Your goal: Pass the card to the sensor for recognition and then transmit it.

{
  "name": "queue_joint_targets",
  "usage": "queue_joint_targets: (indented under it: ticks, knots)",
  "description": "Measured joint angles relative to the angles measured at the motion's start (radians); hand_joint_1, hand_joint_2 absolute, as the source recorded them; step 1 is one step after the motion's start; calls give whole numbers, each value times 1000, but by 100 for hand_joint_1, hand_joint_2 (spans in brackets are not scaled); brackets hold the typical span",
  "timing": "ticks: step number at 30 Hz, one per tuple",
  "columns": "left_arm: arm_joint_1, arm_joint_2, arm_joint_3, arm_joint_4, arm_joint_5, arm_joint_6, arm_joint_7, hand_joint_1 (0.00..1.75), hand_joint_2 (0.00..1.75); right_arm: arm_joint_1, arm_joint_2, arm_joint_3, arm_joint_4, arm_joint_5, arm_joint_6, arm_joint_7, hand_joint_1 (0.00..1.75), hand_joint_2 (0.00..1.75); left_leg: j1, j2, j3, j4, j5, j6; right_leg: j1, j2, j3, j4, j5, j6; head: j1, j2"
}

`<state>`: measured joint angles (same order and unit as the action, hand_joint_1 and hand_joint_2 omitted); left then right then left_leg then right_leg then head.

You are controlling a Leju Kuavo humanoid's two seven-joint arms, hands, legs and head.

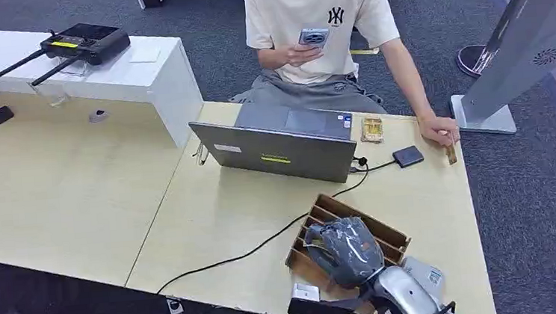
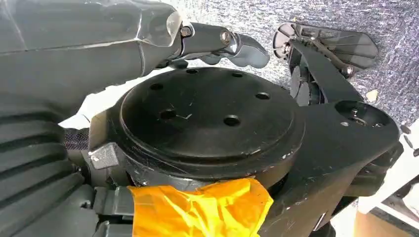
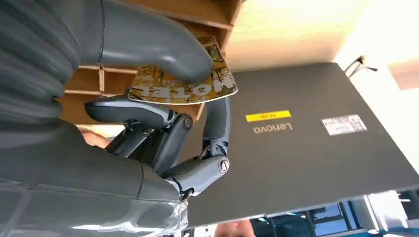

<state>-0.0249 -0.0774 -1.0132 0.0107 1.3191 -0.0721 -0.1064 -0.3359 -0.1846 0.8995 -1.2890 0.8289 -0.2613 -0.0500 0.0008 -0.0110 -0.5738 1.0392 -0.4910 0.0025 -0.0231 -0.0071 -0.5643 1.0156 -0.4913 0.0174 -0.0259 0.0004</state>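
Observation:
My right hand hovers over a wooden slotted box near the table's front edge. In the right wrist view the right hand pinches a yellow-brown printed card between thumb and fingers, in front of the box. A small black square sensor lies on the table right of the laptop, wired to it. My left hand hangs low with its fingers holding nothing.
A person sits behind the table with a phone in one hand; the other hand rests by the sensor beside a card. A stack of cards lies near the laptop. A grey kiosk stand rises at the right.

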Motion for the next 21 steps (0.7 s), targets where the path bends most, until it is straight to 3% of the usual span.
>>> queue_joint_targets:
  ticks: [7,21]
  knots:
    - [0,0,3,0,0,0,-1,0,175,3,-8,-29,-67,-58,41,-13,175,175,0,0,0,0,0,0,0,0,0,0,0,0,0,0]
    - [3,-2,21,0,-3,0,-6,0,175,34,-24,-101,-192,-90,40,-16,175,175,0,0,0,0,0,0,0,0,0,0,0,0,0,0]
